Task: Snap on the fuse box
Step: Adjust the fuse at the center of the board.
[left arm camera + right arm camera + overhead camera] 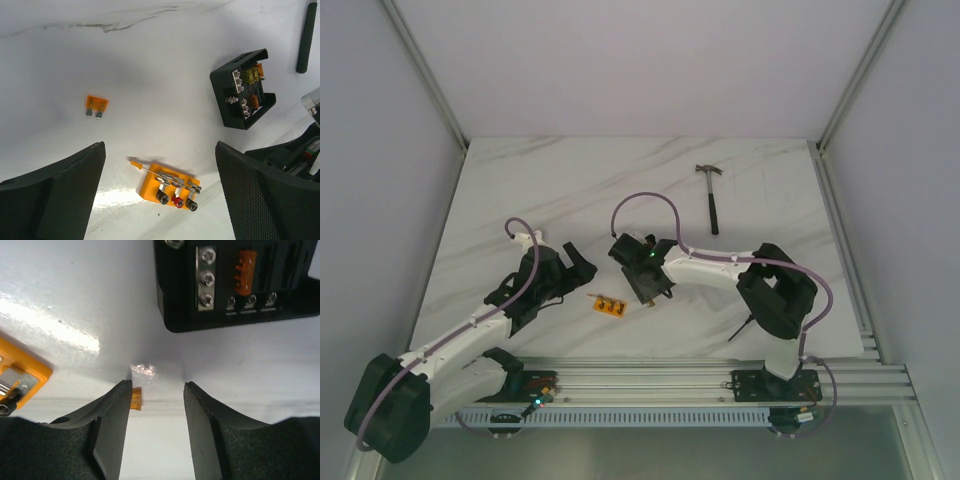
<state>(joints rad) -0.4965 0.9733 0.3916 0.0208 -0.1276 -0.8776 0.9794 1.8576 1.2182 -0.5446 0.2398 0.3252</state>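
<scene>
Fuse box (235, 285) flat on white table (570, 180), slots up, just ahead of right gripper (157, 385), outside its parted fingers. Small orange fuse (136, 399) against one finger's inner face, not pinched. Left gripper (159, 150) spread wide, empty, over orange strip (170, 187), box off to one side.

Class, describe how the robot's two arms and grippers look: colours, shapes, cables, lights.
Both the left arm and right arm have white links between bulky black joints, with a lilac cable looping along each. A small green light glows on the right wrist. The left gripper and right gripper have broad, curved black fingers with a finely textured surface.
</scene>
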